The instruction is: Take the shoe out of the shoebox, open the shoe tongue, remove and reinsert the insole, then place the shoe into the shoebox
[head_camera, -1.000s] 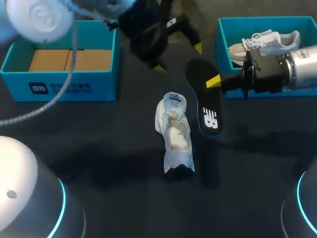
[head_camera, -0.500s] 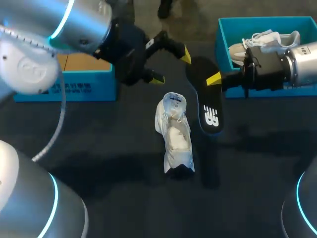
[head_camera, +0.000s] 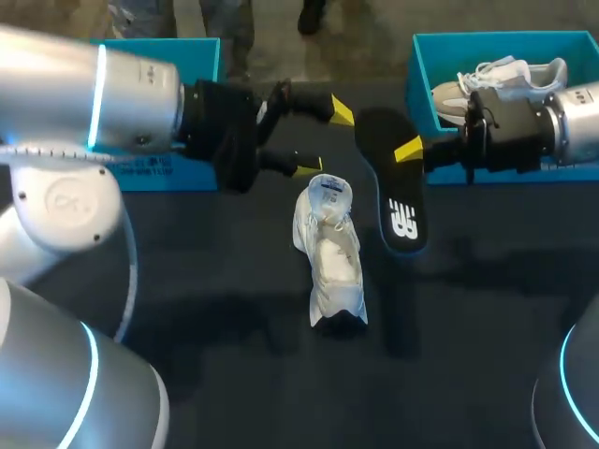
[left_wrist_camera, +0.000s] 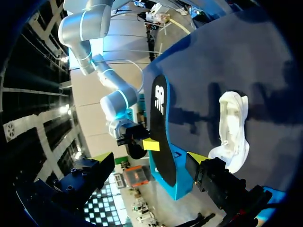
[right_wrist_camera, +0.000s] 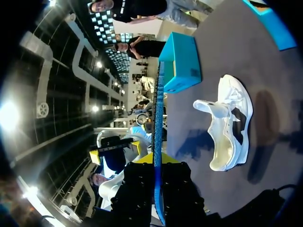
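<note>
Right end effector (head_camera: 409, 151) clamps the insole (head_camera: 401, 217), beside the shoe (head_camera: 330, 254)

Shoe (head_camera: 329, 253): white, black patch at one end.
Insole (head_camera: 393, 182): black, white logo, blue edge.
Shoebox (head_camera: 413, 79): teal.
Surface (head_camera: 234, 327): black.
Left gripper (head_camera: 326, 138): yellow tips.
Right gripper (head_camera: 409, 152): yellow tips.

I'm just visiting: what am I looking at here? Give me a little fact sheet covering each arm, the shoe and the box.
Shoe: white shoe lying on the dark table, out of the box
Insole: black insole, held beside the shoe
Right gripper: shut on the insole
Left gripper: open, near the insole's end, holding nothing
Shoebox: blue shoebox at the right, second white shoe inside
</note>
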Controlling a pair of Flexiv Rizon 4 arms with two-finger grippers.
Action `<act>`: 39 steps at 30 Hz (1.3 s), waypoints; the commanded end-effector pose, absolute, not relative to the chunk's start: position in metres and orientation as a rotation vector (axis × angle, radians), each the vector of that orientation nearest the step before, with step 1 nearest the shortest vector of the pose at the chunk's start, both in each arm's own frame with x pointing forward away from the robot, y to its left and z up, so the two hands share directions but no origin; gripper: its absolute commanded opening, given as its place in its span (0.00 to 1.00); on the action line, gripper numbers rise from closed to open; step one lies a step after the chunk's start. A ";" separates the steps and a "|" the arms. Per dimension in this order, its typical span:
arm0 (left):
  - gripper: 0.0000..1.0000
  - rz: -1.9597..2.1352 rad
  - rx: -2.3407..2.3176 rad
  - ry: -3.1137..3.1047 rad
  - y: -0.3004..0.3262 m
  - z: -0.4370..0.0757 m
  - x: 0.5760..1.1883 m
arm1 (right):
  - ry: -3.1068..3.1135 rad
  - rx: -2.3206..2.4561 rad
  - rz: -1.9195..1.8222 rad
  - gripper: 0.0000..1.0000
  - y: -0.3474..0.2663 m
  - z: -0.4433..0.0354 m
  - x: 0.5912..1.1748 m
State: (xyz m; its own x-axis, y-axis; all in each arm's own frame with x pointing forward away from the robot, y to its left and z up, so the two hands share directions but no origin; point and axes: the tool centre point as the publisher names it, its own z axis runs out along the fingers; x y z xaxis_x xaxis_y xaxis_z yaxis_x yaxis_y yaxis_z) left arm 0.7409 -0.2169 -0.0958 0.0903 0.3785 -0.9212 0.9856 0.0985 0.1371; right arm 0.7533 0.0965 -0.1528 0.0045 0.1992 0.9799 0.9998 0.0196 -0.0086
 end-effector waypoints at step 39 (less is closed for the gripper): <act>1.00 -0.962 1.166 1.293 -0.239 -0.136 0.760 | -1.341 -1.308 -1.098 0.00 0.119 -0.137 0.726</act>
